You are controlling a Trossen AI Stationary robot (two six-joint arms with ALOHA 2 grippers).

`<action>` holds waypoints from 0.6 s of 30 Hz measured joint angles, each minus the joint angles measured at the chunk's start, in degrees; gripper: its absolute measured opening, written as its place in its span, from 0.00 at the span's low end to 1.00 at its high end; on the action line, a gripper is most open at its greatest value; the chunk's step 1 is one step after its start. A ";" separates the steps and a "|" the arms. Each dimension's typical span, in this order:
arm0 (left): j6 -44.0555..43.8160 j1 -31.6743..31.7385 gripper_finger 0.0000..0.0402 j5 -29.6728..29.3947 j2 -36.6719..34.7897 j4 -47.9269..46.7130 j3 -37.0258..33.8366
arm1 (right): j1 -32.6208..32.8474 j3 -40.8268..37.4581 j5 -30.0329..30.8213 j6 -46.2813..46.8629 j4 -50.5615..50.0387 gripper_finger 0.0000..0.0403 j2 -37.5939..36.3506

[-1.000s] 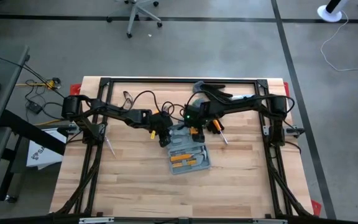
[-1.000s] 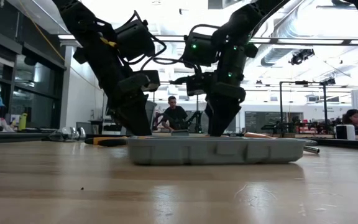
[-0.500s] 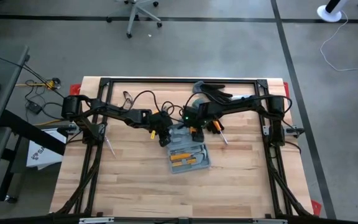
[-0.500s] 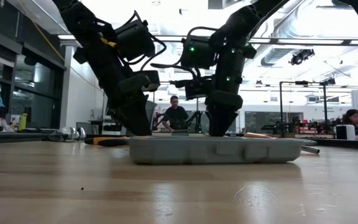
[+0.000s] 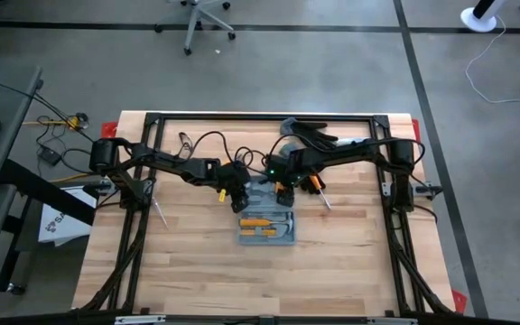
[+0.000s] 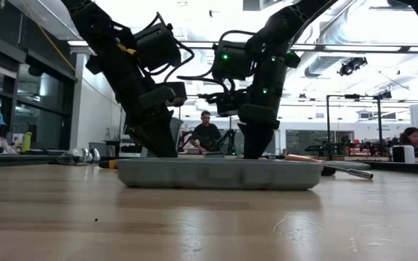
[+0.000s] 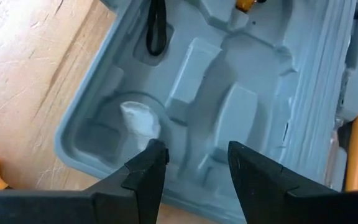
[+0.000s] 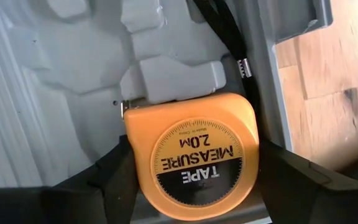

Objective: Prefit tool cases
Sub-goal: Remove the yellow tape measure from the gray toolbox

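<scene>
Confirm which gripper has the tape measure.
The right gripper: the orange tape measure sits between its fingers. The left gripper hangs empty and open over the tool case.

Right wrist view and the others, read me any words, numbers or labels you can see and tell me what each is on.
"TAPE MEASURE" on the round label of the orange tape measure, seen upside down between the right tool's fingers.
"2.0M" on the same label.
"Made in China", likely, in tiny print along the label's rim; too small to be sure.
Nothing readable on the grey-blue tool case or in the high and low views.
</scene>
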 joint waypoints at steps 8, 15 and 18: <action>-0.02 -0.02 0.41 0.36 0.02 0.08 0.02 | -0.09 -0.26 -3.31 4.39 0.26 0.64 -3.13; -0.07 -0.02 0.41 0.33 0.02 -0.19 0.02 | -0.13 -0.22 -4.19 6.31 1.54 0.64 -6.45; -0.07 -0.02 0.41 0.27 0.02 -0.17 0.02 | -0.13 -0.15 -3.67 6.99 2.06 0.64 -8.37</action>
